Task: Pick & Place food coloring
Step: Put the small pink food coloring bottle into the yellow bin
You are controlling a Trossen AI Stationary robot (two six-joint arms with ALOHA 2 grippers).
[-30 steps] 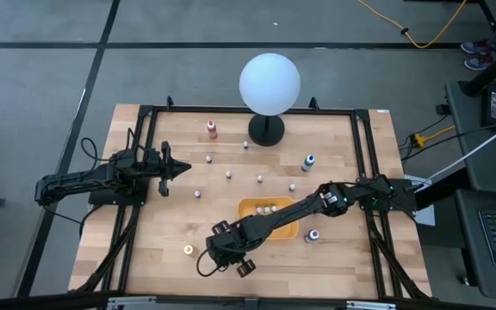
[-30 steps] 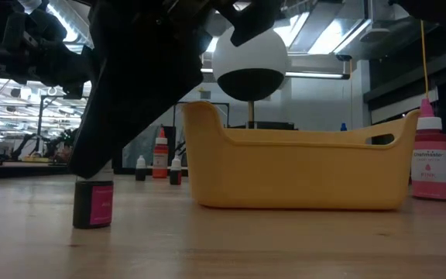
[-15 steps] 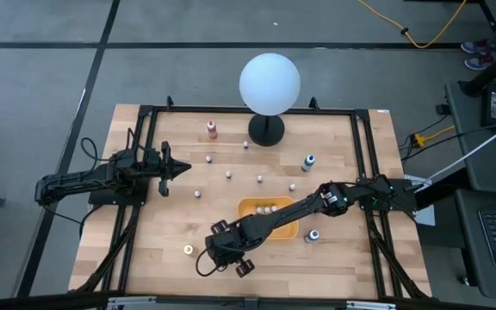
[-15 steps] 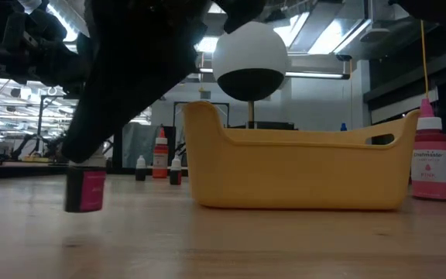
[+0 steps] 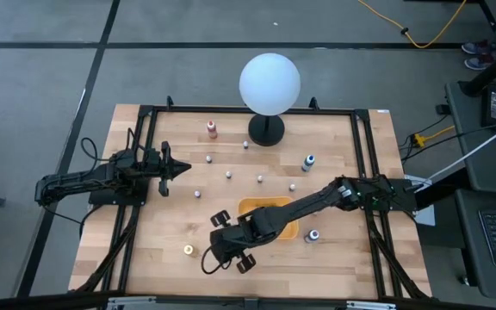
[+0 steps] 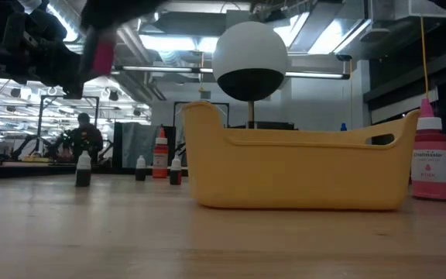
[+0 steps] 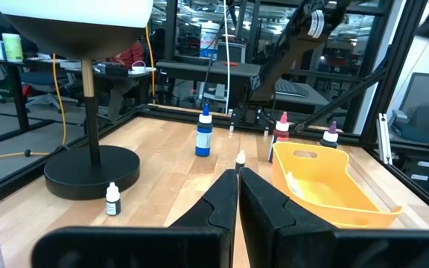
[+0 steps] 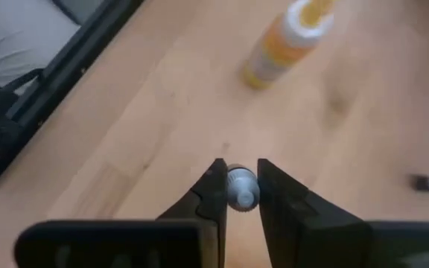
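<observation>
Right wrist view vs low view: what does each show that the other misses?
Right wrist only: the right gripper, jaws shut on the pale cap of a small bottle, and an orange bottle standing upright beyond it.
Low only: the yellow bin, the globe lamp, an upright pink bottle beside the bin, and a red bottle farther back.
Both: the table and the held small bottle, which is a pink blur high above the table in the low view.
</observation>
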